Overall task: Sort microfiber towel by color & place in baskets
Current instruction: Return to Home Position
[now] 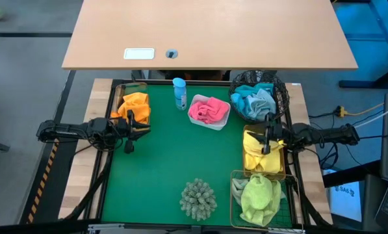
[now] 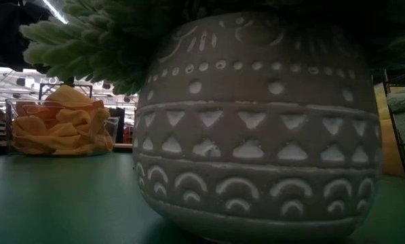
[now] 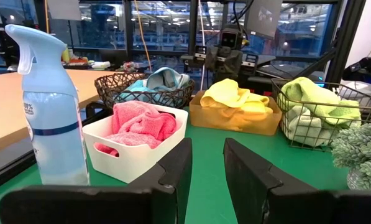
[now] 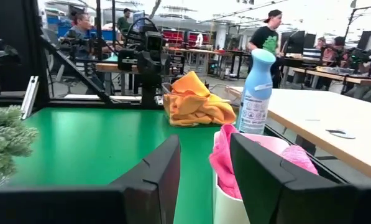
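Both arms hover low over the green mat, holding nothing. My left gripper (image 1: 136, 130) (image 3: 207, 149) is open beside the clear tub (image 1: 123, 91) of orange towels (image 1: 135, 106). My right gripper (image 1: 264, 138) (image 4: 205, 149) is open at the left edge of the gold basket (image 1: 279, 162) of yellow towels (image 1: 258, 151). Pink towels (image 1: 208, 110) fill the white tub (image 1: 219, 125). Teal and grey towels (image 1: 254, 99) lie in the round black basket (image 1: 281, 94). Pale green towels (image 1: 258, 197) sit in the second gold wire basket (image 1: 288, 201).
A pale blue spray bottle (image 1: 179, 93) stands between the clear tub and the white tub. A shaggy grey-green plant (image 1: 198, 199) in a patterned pot (image 2: 256, 135) stands at the mat's near edge. A tan desk (image 1: 206, 32) lies beyond the far edge. People move in the room behind.
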Controlling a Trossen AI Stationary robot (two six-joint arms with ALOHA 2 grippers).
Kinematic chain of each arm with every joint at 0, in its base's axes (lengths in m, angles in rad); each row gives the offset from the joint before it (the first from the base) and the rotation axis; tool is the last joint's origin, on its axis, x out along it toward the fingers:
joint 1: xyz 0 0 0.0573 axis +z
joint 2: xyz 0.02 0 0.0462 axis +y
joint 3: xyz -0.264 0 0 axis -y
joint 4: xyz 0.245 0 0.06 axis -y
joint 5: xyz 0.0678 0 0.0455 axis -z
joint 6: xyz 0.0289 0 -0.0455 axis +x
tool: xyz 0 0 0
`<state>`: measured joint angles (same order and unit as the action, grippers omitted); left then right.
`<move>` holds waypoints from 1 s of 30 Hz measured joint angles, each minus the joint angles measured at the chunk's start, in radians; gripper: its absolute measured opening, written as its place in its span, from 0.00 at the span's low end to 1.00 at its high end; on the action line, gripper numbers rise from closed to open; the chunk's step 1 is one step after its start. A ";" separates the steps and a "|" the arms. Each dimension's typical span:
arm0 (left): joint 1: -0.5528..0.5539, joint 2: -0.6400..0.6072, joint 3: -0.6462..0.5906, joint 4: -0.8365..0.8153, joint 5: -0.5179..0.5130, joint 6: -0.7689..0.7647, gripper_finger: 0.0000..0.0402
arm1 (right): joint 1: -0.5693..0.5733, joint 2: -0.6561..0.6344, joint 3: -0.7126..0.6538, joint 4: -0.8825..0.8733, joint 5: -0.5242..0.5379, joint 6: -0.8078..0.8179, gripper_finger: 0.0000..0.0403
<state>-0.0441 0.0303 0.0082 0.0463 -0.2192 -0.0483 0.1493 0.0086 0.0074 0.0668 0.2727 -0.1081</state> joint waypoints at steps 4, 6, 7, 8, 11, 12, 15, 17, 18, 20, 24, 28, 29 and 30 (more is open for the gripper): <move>0.000 0.000 0.000 0.000 0.000 0.000 0.22 | -0.010 0.000 0.000 -0.008 -0.011 -0.010 0.35; 0.000 0.000 0.000 0.000 0.000 0.000 0.22 | -0.039 0.000 0.000 -0.009 -0.017 -0.005 0.35; 0.000 0.000 0.000 0.000 0.000 0.000 0.22 | -0.057 0.000 0.000 -0.010 -0.028 -0.005 0.35; 0.000 0.000 0.000 0.000 0.000 0.000 0.22 | -0.077 0.000 0.000 -0.012 -0.046 -0.002 0.35; 0.000 0.000 0.000 0.000 0.000 0.000 0.22 | -0.147 0.000 0.000 -0.025 -0.131 0.022 0.35; 0.000 0.000 0.000 0.000 0.000 0.000 0.22 | -0.172 0.000 0.000 -0.031 -0.154 0.026 0.35; 0.000 0.000 0.000 0.000 0.000 0.000 0.22 | -0.237 0.000 0.000 -0.038 -0.195 0.056 0.35; 0.000 0.000 0.000 0.000 0.000 0.000 0.22 | -0.265 0.000 0.000 -0.041 -0.212 0.075 0.35; 0.000 0.000 0.000 0.000 0.000 0.000 0.22 | -0.274 0.000 0.000 -0.042 -0.214 0.081 0.35; 0.000 0.000 0.000 0.000 0.000 0.000 0.22 | -0.284 0.000 0.000 -0.044 -0.225 0.086 0.35; 0.000 0.000 0.000 0.000 0.000 0.000 0.22 | -0.281 0.000 0.000 -0.046 -0.237 0.092 0.35; 0.000 0.000 0.000 0.000 0.000 0.000 0.22 | -0.281 0.000 0.000 -0.047 -0.240 0.097 0.35; 0.000 0.000 0.000 0.000 0.000 0.000 0.22 | -0.281 0.000 0.000 -0.047 -0.240 0.097 0.35; 0.000 0.000 0.000 0.000 0.000 0.000 0.22 | -0.281 0.000 0.000 -0.047 -0.239 0.097 0.35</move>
<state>-0.0441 0.0303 0.0082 0.0463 -0.2192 -0.0486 -0.1314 0.0090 0.0074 0.0201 0.0332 -0.0113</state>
